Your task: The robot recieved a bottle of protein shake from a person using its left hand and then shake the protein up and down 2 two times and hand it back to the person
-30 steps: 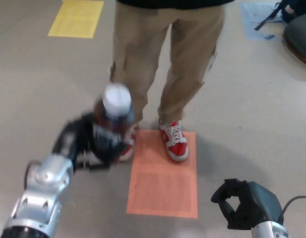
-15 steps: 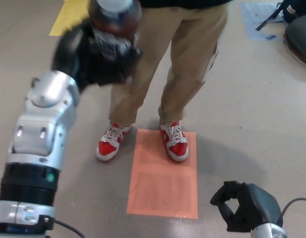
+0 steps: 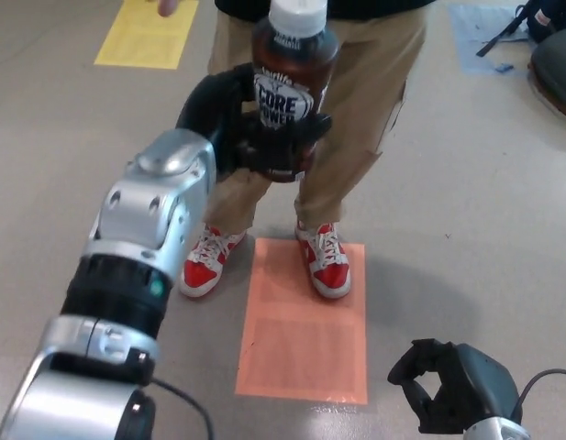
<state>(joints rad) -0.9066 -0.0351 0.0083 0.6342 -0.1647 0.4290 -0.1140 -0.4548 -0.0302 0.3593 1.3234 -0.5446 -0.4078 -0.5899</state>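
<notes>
The person is cut off above the waist by the far edge. The bottle's base shows below the left hand's fingers. The right hand runs off the near edge.

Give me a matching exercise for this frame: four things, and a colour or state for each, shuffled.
Things:
1. bottle
2. right hand
3. shoes
4. floor patch

States:
A. orange, flat on the floor
B. red and white, on the person's feet
C. held upright in the left hand
D. low at the right, holding nothing

Pairs: 1-C, 2-D, 3-B, 4-A
</notes>
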